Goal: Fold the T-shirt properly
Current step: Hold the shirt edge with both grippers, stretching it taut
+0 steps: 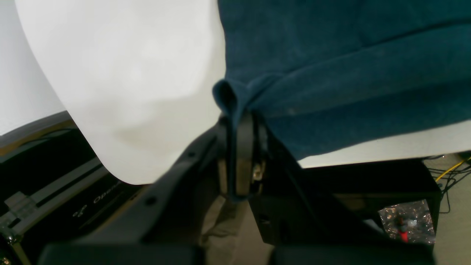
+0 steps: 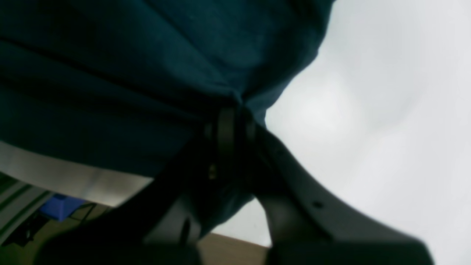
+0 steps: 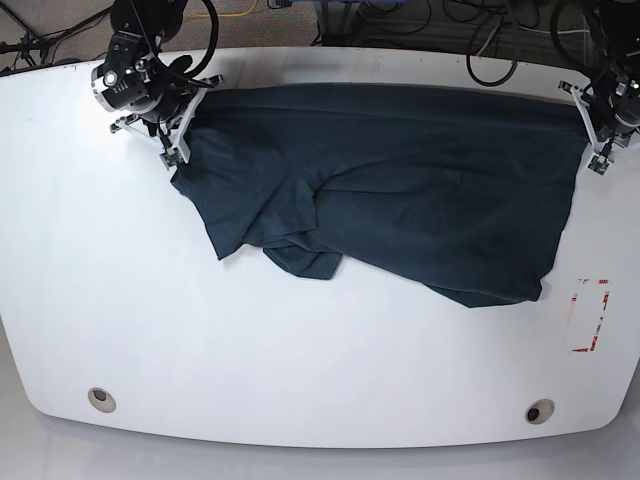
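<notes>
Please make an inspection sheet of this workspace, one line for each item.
Surface: white table, two round metal fittings near its edge.
T-shirt: dark blue, wrinkled, partly folded.
Clutter on table: nothing seen.
Left gripper: closed on the T-shirt.
Right gripper: at the T-shirt, cloth between its fingers.
Cables: black cable at the arm side; yellow cable below.
Surroundings: black case, clear plastic bag below.
</notes>
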You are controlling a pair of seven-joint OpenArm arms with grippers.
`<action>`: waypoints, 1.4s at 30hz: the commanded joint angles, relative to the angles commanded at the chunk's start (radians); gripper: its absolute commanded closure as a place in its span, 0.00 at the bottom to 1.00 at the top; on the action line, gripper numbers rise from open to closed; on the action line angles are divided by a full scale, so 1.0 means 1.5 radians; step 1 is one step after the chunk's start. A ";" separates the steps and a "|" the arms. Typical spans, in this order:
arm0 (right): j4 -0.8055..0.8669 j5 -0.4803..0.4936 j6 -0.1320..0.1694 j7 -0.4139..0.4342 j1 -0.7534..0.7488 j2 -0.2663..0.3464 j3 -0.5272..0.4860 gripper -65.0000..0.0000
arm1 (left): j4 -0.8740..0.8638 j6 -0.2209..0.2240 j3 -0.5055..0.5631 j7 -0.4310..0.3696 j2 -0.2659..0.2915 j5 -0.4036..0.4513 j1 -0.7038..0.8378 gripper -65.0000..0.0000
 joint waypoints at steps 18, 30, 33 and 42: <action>0.000 -0.003 0.000 0.001 0.004 0.003 -0.001 1.00 | 0.000 0.000 0.017 0.001 0.033 0.001 -0.003 1.00; -0.001 0.000 0.000 0.001 0.010 0.000 -0.001 1.00 | -0.001 0.000 0.026 0.001 0.035 0.001 -0.023 0.92; -0.001 0.000 0.000 0.001 0.010 0.000 -0.001 1.00 | -0.001 0.000 0.006 0.001 0.053 0.003 -0.024 0.84; -0.001 0.001 0.000 0.001 0.010 0.000 -0.001 1.00 | 0.000 0.000 0.001 0.011 0.065 0.004 -0.024 0.51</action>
